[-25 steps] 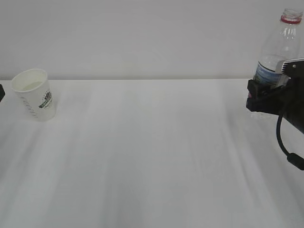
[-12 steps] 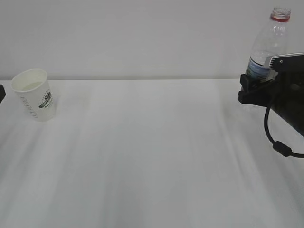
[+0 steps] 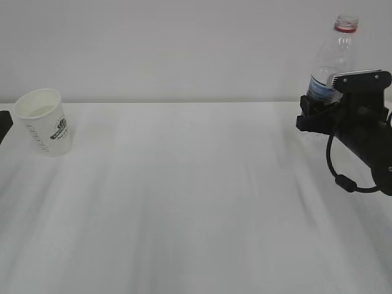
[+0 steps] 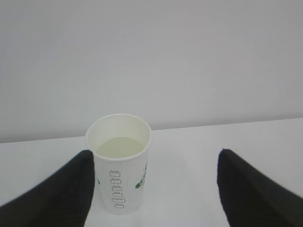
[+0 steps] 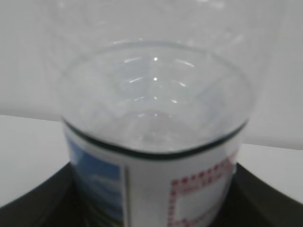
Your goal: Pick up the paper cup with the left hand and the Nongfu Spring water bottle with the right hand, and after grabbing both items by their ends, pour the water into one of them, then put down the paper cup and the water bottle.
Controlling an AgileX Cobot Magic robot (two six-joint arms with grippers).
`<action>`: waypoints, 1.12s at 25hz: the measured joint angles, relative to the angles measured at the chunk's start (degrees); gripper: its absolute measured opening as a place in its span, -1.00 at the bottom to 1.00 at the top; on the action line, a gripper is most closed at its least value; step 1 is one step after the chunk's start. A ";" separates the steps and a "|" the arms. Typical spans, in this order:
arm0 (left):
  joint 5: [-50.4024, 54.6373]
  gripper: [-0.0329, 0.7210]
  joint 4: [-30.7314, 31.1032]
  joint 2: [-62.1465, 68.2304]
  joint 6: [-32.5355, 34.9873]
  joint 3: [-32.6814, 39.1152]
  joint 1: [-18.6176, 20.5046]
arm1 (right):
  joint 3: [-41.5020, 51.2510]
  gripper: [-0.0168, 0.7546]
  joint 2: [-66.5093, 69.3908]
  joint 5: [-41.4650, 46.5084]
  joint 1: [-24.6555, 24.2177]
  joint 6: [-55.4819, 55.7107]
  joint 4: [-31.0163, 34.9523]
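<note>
The paper cup [image 3: 44, 130] stands upright on the white table [image 3: 184, 196] at the far left, and water [image 4: 118, 147] shows inside it. My left gripper [image 4: 154, 189] is open, short of the paper cup [image 4: 120, 175]. Its left finger [image 4: 61, 194] is short of the cup wall and the right finger [image 4: 255, 189] is well clear. Only the gripper's tip [image 3: 2, 125] shows at the edge of the exterior view. My right gripper [image 3: 317, 113] is shut on the Nongfu Spring water bottle [image 3: 331, 67] at its label, holding it upright above the table's right side. The bottle [image 5: 156, 142] fills the right wrist view.
A plain pale wall [image 3: 184, 49] runs behind the table. The right arm's black cable [image 3: 343, 180] loops below the wrist. Nothing else stands on the white table between the cup and the bottle.
The right gripper has carried the bottle leftward. The cup has not moved. A little more of the left gripper shows at the left edge.
</note>
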 joint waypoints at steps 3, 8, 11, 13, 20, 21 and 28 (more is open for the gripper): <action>0.00 0.64 0.09 0.00 0.00 0.00 0.00 | -1.26 0.35 1.68 -0.10 0.00 0.00 0.00; 0.00 0.64 0.09 0.00 0.00 0.00 0.00 | -3.33 0.35 4.54 -0.42 0.00 0.00 -0.03; 0.00 0.64 0.13 0.00 0.00 0.00 0.00 | -4.33 0.35 5.67 -0.42 0.00 0.00 -0.03; 0.00 0.64 0.22 0.00 0.00 0.00 0.00 | -4.84 0.35 6.36 -0.42 0.00 0.00 -0.12; 0.00 0.64 0.22 0.00 0.00 0.00 0.00 | -6.21 0.35 6.53 -0.67 0.00 0.00 -0.12; 0.00 0.64 0.22 0.00 0.00 0.00 0.00 | -6.39 0.35 6.53 -0.67 0.00 0.00 -0.12; 0.00 0.64 0.26 0.00 0.00 0.00 0.00 | -7.27 0.35 6.62 -0.89 0.00 0.00 -0.12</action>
